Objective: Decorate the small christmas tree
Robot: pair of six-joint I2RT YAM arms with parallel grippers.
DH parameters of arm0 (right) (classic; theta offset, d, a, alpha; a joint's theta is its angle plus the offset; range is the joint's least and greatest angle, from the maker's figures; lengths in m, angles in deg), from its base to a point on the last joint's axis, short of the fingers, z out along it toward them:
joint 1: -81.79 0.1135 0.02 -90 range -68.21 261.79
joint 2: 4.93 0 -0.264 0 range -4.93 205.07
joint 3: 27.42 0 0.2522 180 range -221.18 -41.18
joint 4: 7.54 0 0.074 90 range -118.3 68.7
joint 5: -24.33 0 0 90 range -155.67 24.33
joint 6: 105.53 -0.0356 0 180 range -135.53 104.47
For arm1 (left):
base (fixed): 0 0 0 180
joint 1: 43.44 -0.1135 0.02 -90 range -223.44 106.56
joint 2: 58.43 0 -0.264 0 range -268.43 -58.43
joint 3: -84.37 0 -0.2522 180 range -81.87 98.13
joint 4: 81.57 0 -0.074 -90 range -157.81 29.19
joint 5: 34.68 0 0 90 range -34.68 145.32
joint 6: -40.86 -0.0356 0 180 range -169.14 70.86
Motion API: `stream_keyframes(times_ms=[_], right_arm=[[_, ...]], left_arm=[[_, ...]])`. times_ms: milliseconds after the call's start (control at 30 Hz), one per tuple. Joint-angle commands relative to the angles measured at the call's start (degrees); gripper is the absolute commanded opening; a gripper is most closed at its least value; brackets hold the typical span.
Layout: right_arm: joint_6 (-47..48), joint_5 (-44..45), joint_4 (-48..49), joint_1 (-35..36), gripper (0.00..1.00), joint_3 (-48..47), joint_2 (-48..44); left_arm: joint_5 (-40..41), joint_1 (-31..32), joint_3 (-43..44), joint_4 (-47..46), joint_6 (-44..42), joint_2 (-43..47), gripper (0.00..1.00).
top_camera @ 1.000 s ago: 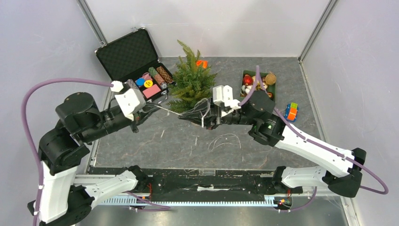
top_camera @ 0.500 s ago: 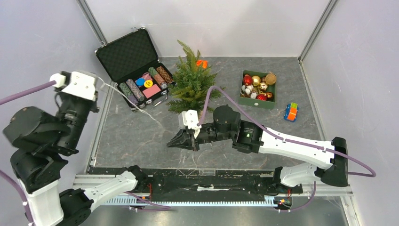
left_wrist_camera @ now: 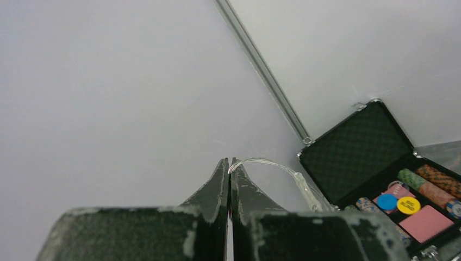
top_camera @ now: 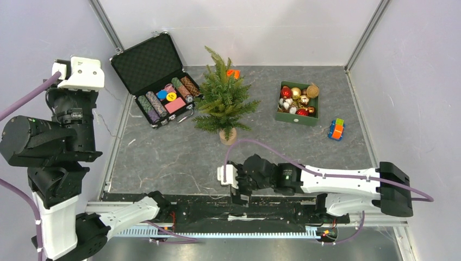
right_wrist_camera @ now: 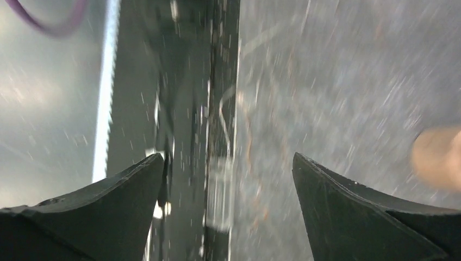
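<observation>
The right gripper [right_wrist_camera: 227,157] sits at the near edge of the table [top_camera: 179,157], about 6 o'clock in the overhead view. Its jaws are wide apart with nothing between them. A second ago it was closed on a tangle of thin wire right by the foot of the tree. It has since pulled back towards its base and let go. Its wrist view is motion-blurred, so where the tangle now lies cannot be told.

Out at 9 o'clock, beyond the table's left edge, the left gripper [left_wrist_camera: 229,162] has swung up and away from the middle. Its jaws are pressed together on the end of a clear wire [left_wrist_camera: 274,163], which arcs off towards the open briefcase [top_camera: 147,62].

Farther back, the small christmas tree [top_camera: 223,100] stands upright at 12 o'clock on its tan stump [top_camera: 228,136], with no ornament showing on it. The briefcase lies at 10 o'clock and the green tray of baubles [top_camera: 296,120] at 2 o'clock.

Judged from this, the wire has been drawn out rather than draped. Only one end is held, and winding it round the branches is not yet begun.
</observation>
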Motion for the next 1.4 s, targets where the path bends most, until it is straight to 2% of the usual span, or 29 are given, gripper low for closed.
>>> stream_keyframes(times_ms=[0, 167, 367, 467, 533, 667, 733, 867, 967, 1067, 1200, 1267, 1333, 1367], right_arm=[[-0.78, 5.89, 0.02, 0.06, 0.88, 9.72, -2.54], [-1.68, 9.29, 3.17, 0.03, 0.67, 14.02, 3.16], [-3.03, 12.27, 4.24, 0.06, 0.60, 15.31, 5.07], [-2.44, 11.20, 4.81, 0.05, 0.60, 16.40, 5.22], [-1.91, 9.48, 6.01, 0.06, 0.62, 15.89, 5.49], [1.20, 4.35, 14.48, 0.59, 0.69, 11.84, 6.81], [3.30, 2.56, 17.45, 1.10, 0.72, 9.31, 9.38], [6.23, 1.30, 19.83, 1.07, 0.72, 4.50, 16.52], [3.50, 0.84, 25.55, 1.08, 0.73, 0.37, 20.81], [-0.48, 2.91, 34.03, 1.02, 0.83, -2.29, 23.82], [-2.81, 2.63, 34.84, 1.03, 0.83, -8.07, 29.02], [-4.48, 1.16, 34.79, 1.02, 0.78, -10.17, 31.61], [-5.29, 1.39, 32.77, 0.86, 0.62, -12.06, 33.23], [-5.80, 1.84, 32.98, 0.72, 0.49, -11.54, 33.06]], left_arm=[[3.42, -0.15, 2.22, -8.94, -9.16, -1.01, 0.02], [2.55, -0.20, 0.43, -4.98, -5.61, 0.53, 0.02], [1.86, -0.37, 0.42, -1.59, -2.59, 1.92, 0.02], [1.06, -0.37, 0.33, -0.86, -1.97, 1.92, 0.02], [0.63, -0.37, 1.77, -3.83, -3.58, 0.52, 0.02], [-2.91, -0.37, 12.19, -8.95, -4.71, -4.74, 0.02], [-3.70, -0.37, 15.83, -11.81, -6.50, -6.53, 0.02], [-4.40, -0.29, 17.54, -17.76, -9.14, -7.90, 0.02], [-5.18, -0.31, 20.55, -20.02, -10.01, -9.65, 0.02], [-5.47, -0.29, 22.52, -21.60, -11.08, -10.78, 0.02], [-5.57, -0.15, 23.14, -21.62, -11.09, -10.95, 0.02], [-5.63, -0.11, 23.06, -21.61, -11.44, -10.96, 0.02], [-5.52, -0.02, 22.95, -21.62, -11.63, -10.80, 0.02], [-5.49, 0.06, 22.79, -21.55, -11.58, -10.69, 0.02]])
